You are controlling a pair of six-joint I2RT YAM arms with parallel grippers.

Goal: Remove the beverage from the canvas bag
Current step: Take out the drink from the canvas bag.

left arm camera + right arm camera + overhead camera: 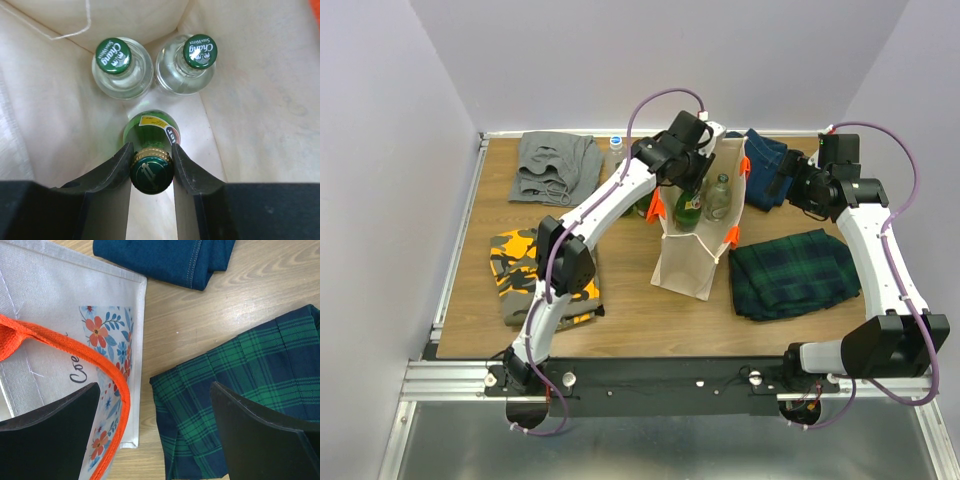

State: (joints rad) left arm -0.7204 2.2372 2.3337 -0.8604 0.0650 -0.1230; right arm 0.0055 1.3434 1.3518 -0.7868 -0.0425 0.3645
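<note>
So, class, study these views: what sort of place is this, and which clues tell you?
Probably a robotics lab test cell, not a home: a wooden table boxed in by plain walls, a left arm and right arm mounted on a metal rail, and staged props like the canvas bag.

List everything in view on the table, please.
canvas bag: one, cream, orange handles, mid-table
green bottle: one, green, in bag
clear bottles: two, green caps, in bag
small bottle: one, blue cap, far edge
grey garment: one, grey, far left
camouflage garment: one, orange-grey, near left
jeans: one, blue, far right
plaid garment: one, green-navy, right of bag
left gripper: one, black, shut on green bottle
right gripper: one, black, open beside bag
</note>
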